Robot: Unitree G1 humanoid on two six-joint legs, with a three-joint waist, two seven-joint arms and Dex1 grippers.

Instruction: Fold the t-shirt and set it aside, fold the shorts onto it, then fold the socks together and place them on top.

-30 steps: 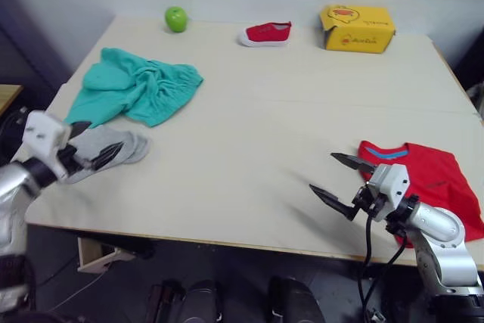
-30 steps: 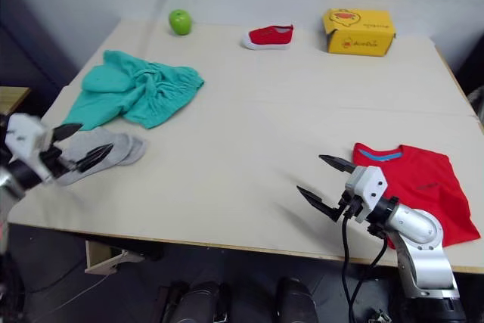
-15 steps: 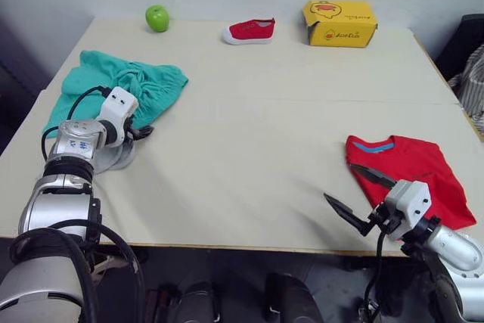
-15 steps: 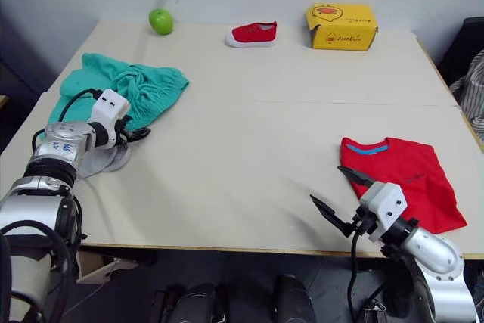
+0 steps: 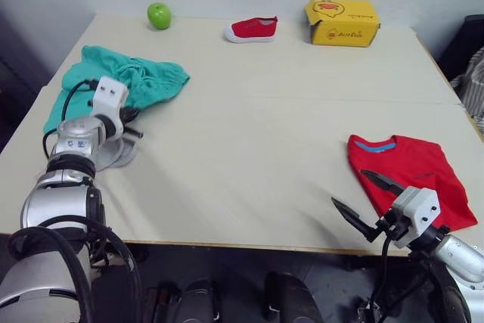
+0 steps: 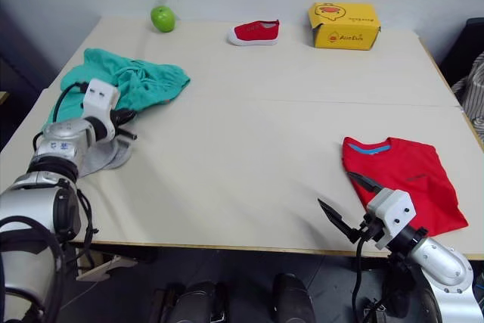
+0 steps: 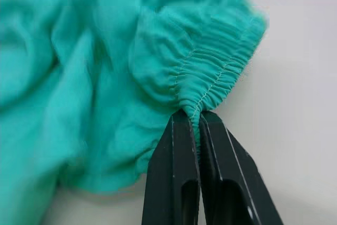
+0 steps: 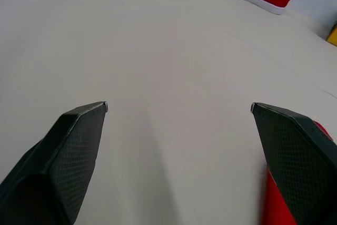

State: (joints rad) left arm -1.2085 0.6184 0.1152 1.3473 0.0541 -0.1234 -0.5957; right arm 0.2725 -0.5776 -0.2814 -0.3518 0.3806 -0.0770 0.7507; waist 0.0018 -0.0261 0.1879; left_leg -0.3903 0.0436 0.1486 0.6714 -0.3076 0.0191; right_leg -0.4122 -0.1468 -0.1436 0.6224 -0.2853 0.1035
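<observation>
Left gripper (image 7: 196, 125) jaws are pinching the gathered waistband of the shorts (image 5: 125, 85), lying crumpled at the bench's (image 5: 249, 126) left side. Right gripper (image 5: 368, 202) jaws are gaping wide at the near edge beside the folded t-shirt (image 5: 408, 175). Socks (image 6: 102, 158) are lying under the left arm.

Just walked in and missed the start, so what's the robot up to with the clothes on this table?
The left gripper is shut on the gathered waistband of the teal shorts, which lie crumpled near the table's left edge, with the grey socks next to them. The red t-shirt lies folded on the right side. The right gripper hovers open beside it, holding nothing. So the shirt looks done and the shorts are next. A green apple, a red shoe and a yellow box sit at the far edge.
</observation>
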